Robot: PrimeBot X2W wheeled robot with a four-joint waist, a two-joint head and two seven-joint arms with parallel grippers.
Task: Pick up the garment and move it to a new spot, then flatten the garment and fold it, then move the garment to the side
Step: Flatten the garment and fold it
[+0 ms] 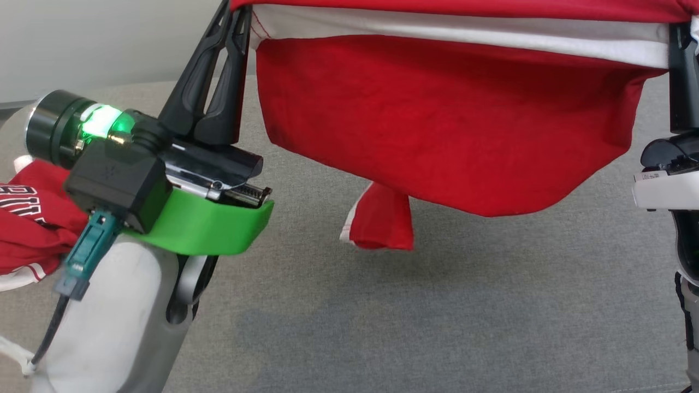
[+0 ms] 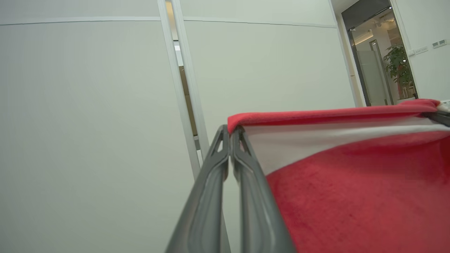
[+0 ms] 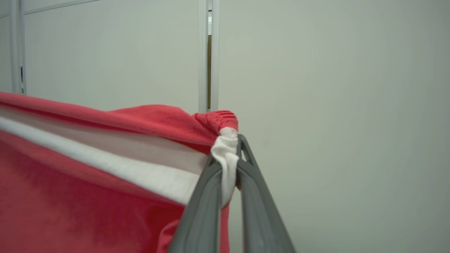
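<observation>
A red garment [image 1: 437, 120] with a white band along its top hangs stretched between my two grippers, above the grey surface [image 1: 437, 316]. Its lower edge sags in a curve, and a small red flap dangles below the middle. My left gripper [image 1: 238, 13] is shut on the garment's upper left corner; the left wrist view shows the left gripper [image 2: 230, 135] pinching the red hem of the garment [image 2: 351, 196]. My right gripper [image 1: 681, 33] is shut on the upper right corner. In the right wrist view, the right gripper [image 3: 230, 151] clamps bunched white and red cloth of the garment [image 3: 88, 182].
Another red garment with white lettering [image 1: 27, 218] lies crumpled at the left, behind my left forearm. A pale wall with a narrow gap stands beyond. A glass doorway and a potted plant [image 2: 397, 66] are far off in the left wrist view.
</observation>
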